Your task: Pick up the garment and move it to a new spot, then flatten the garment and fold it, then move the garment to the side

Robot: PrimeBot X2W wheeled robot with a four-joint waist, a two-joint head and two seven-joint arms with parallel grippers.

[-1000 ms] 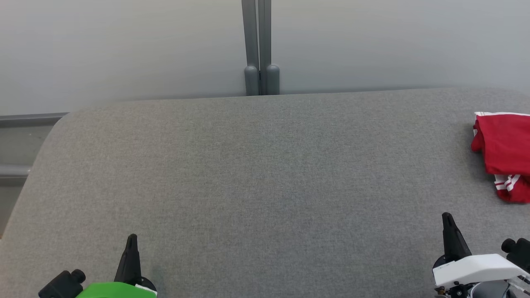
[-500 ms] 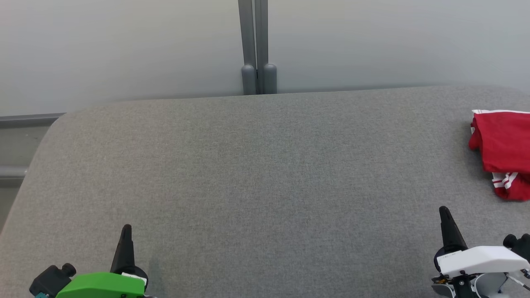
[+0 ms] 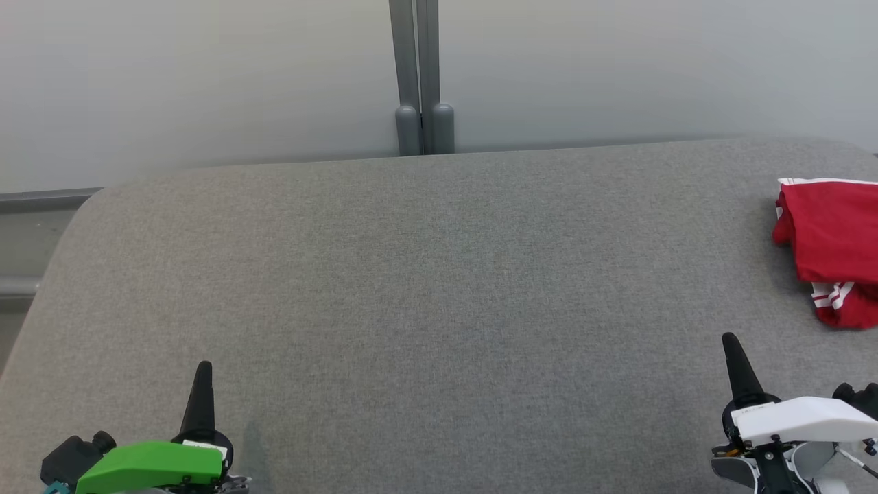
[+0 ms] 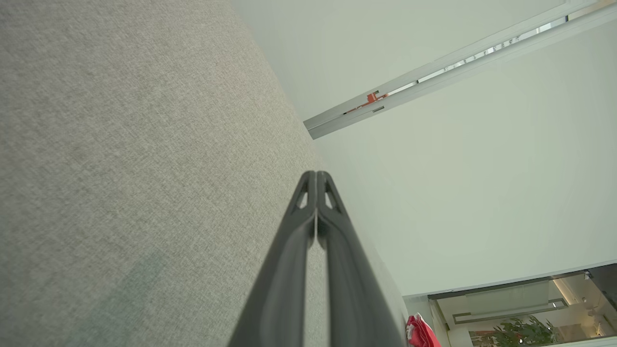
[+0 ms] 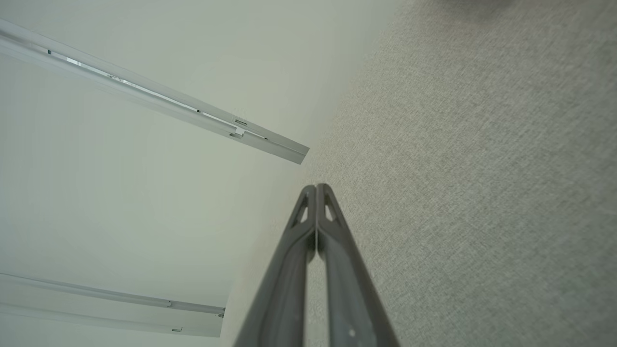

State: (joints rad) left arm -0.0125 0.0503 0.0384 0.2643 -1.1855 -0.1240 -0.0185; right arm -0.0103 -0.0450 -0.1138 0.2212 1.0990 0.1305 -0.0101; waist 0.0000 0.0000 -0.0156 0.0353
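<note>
Far left, the left gripper sat low at the near edge of the grey table. Its two dark fingers were pressed together to a single point with nothing between them, and the left wrist view confirmed it, tips touching, no cloth.

Across the middle there was open grey felt, with a grey post standing behind the far edge.

On the right, the right gripper mirrored its partner, fingers closed tight on nothing and pointing up the table.

Beyond it, well apart from those tips, lay the red garment with its white stripes, hard against the table's right side and partly cut off by the frame. It was bunched into a compact, layered bundle, not spread out. Whether that was a tidy fold or a loose heap, I couldn't tell.

So this was a scene that read two ways. It could have been a garment waiting off to the side to be fetched, or one already folded and set aside with the arms parked.

Either way, my call on doing it well was to keep both arms clear of that bundle. The cloth looked soft and light, and a stray brush from the right fingers could have dragged it out of shape or towards the edge.
</note>
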